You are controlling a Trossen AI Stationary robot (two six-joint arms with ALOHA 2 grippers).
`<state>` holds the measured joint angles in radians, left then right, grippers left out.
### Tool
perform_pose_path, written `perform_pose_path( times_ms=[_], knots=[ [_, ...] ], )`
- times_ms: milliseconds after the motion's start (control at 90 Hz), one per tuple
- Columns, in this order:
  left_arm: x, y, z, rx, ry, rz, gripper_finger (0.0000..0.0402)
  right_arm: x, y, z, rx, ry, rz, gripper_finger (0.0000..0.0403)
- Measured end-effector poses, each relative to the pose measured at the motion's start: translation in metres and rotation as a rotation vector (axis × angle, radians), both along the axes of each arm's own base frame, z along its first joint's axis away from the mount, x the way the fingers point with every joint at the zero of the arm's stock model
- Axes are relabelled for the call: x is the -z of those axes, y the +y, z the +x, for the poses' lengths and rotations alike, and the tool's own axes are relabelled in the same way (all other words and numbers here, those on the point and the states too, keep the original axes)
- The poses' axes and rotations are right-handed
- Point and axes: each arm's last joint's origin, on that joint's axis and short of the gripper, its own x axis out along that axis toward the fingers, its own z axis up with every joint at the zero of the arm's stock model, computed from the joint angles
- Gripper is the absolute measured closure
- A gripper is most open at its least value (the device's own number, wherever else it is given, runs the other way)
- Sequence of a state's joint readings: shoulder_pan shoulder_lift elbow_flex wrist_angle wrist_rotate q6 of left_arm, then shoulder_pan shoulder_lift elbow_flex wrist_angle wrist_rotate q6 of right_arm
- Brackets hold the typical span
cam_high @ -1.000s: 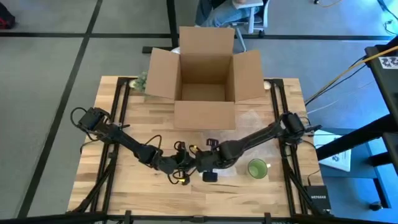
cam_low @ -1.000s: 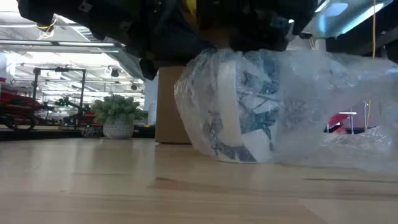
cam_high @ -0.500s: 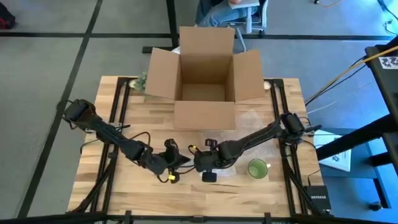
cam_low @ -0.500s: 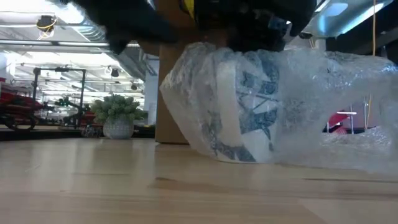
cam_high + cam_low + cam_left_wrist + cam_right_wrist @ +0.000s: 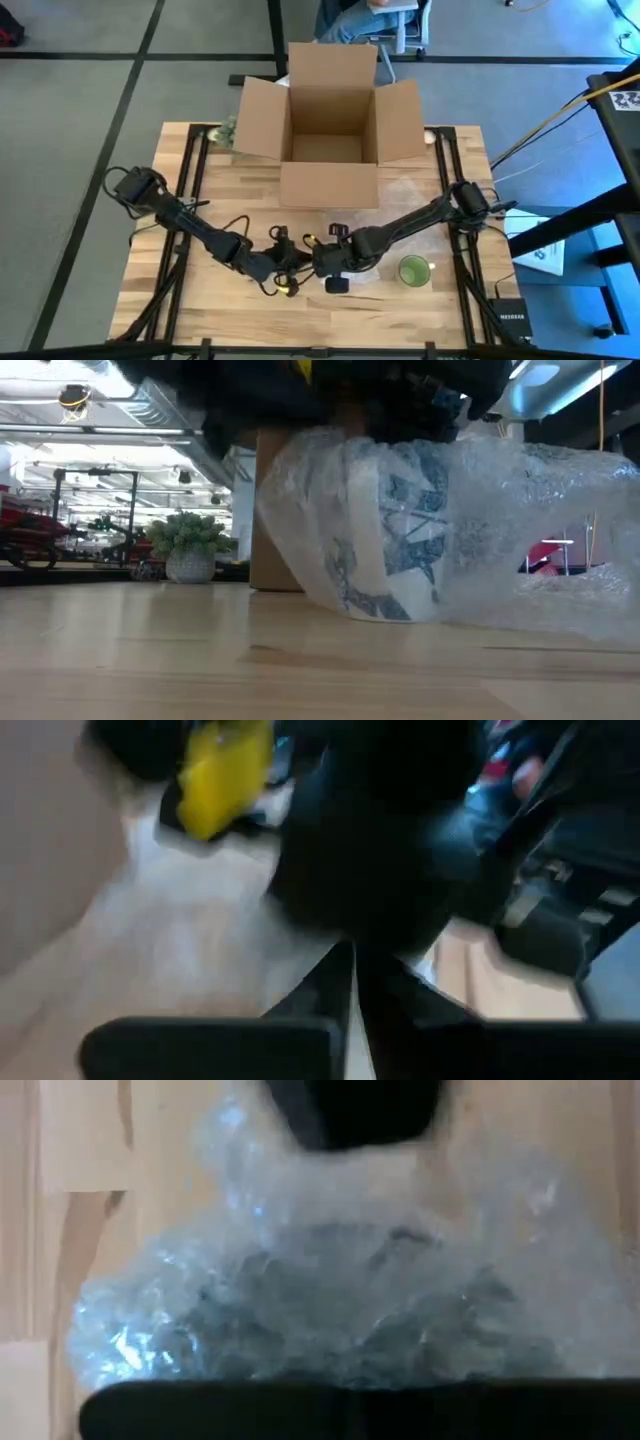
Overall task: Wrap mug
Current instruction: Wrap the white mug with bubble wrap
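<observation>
Left gripper [image 5: 283, 262] moved back toward mug [image 5: 385, 530]; right gripper [image 5: 322, 262] over it, grips unclear. Loose bubble wrap [image 5: 520, 540] could unfold.

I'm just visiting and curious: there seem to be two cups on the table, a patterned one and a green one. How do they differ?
The white mug with blue patterning is swathed in clear bubble wrap; the green cup is bare. The patterned mug sits beneath both grippers near the table's middle; the green cup stands apart, toward the right side, untouched. Both rest on the wooden table.
</observation>
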<state>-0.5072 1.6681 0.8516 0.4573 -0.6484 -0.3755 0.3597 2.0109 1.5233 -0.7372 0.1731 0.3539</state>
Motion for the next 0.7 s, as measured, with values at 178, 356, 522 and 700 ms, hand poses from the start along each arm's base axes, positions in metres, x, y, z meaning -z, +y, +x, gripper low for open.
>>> perform_pose_path(
  times_ms=[178, 356, 522, 700],
  knots=[
    [0.008, 0.012, 0.012, 0.003, 0.028, -0.007, 0.0402, 0.000, 0.000, 0.001, -0.011, -0.008, -0.002, 0.0402],
    [0.032, 0.024, 0.027, -0.020, 0.054, -0.054, 0.0402, -0.001, 0.000, 0.001, -0.013, -0.011, 0.000, 0.0402],
    [0.039, 0.023, 0.030, 0.010, 0.066, -0.086, 0.0402, -0.003, 0.000, -0.001, -0.021, -0.004, 0.003, 0.0402],
    [0.041, 0.019, 0.028, 0.032, 0.080, -0.059, 0.0402, -0.025, -0.001, -0.006, -0.024, 0.000, 0.001, 0.0402]
  ],
)
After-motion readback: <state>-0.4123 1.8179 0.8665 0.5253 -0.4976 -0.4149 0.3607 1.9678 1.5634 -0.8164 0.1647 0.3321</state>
